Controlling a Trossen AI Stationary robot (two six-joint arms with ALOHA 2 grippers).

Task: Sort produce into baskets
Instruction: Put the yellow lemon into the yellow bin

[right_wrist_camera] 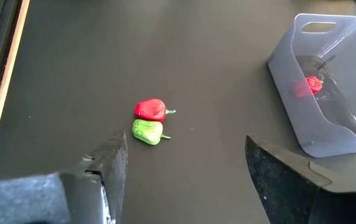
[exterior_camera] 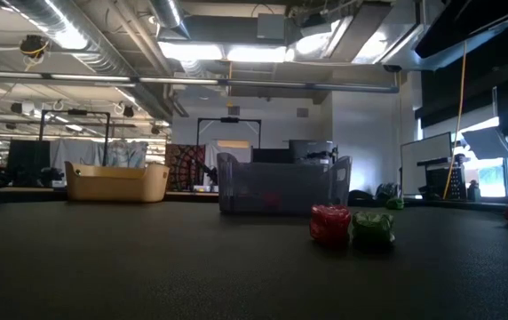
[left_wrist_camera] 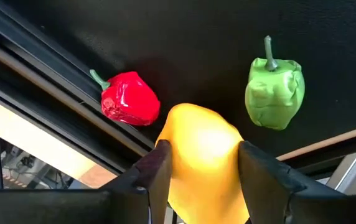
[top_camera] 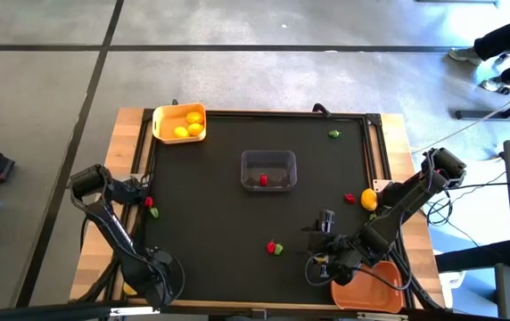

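The yellow basket point(top_camera: 178, 123) sits at the mat's far left corner with yellow lemons point(top_camera: 189, 124) inside. The clear basket point(top_camera: 268, 170) stands mid-mat, holding one red piece point(top_camera: 264, 180). The orange basket point(top_camera: 368, 293) lies at the near right edge, partly hidden. A red pepper point(right_wrist_camera: 151, 109) and green pepper point(right_wrist_camera: 147, 132) lie touching on the mat in front of the clear basket. At the left edge, a red pepper point(left_wrist_camera: 129, 99), a green pepper point(left_wrist_camera: 274, 92) and a yellow fruit point(left_wrist_camera: 201, 163) sit close together. A green piece point(top_camera: 333, 134) lies far right; a red piece point(top_camera: 350, 198) and a yellow fruit point(top_camera: 369, 201) rest near the right edge.
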